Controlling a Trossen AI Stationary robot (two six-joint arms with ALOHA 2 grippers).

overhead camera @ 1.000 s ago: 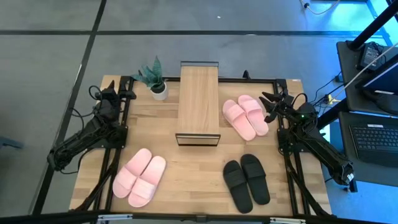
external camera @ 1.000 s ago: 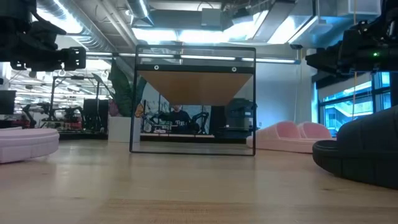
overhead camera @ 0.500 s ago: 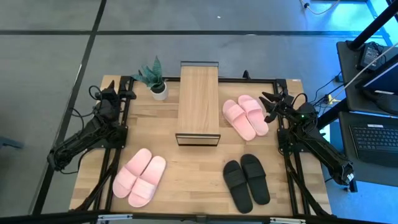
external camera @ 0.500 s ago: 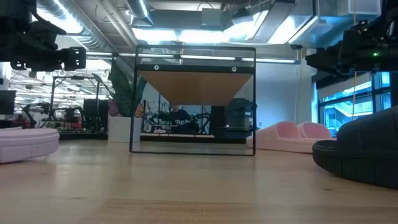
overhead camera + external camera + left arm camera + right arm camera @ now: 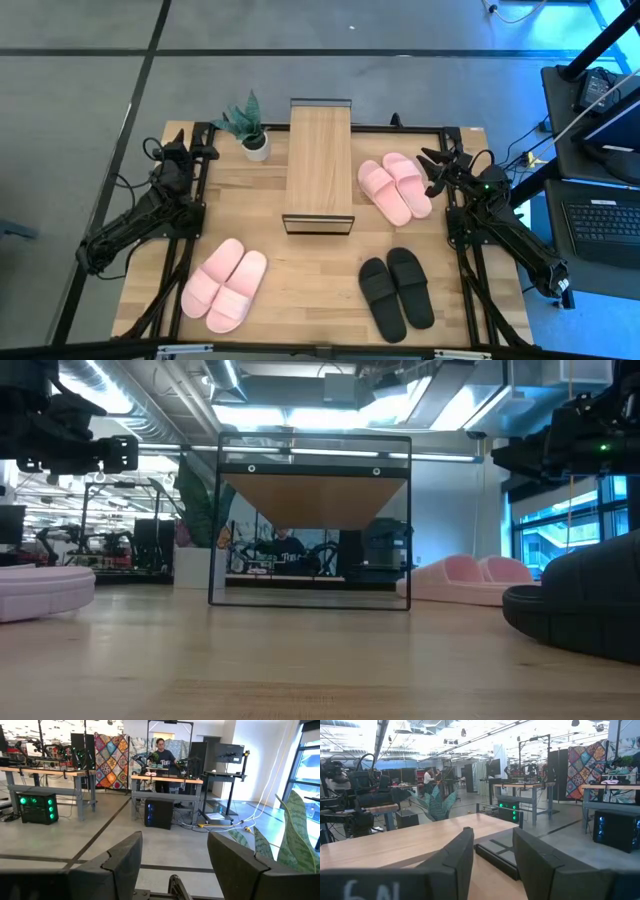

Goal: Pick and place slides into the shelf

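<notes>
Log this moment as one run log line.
stage: not started | slides: all on table | shelf: empty | left pincer: open, parked | right pincer: open, parked

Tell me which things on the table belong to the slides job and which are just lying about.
Job: shelf; pink slides near the right arm; pink slides near the left arm; black slides.
Lying about: potted plant at the back of the table.

Slides (image 5: 395, 188) right of shelf (image 5: 319, 165)
</notes>
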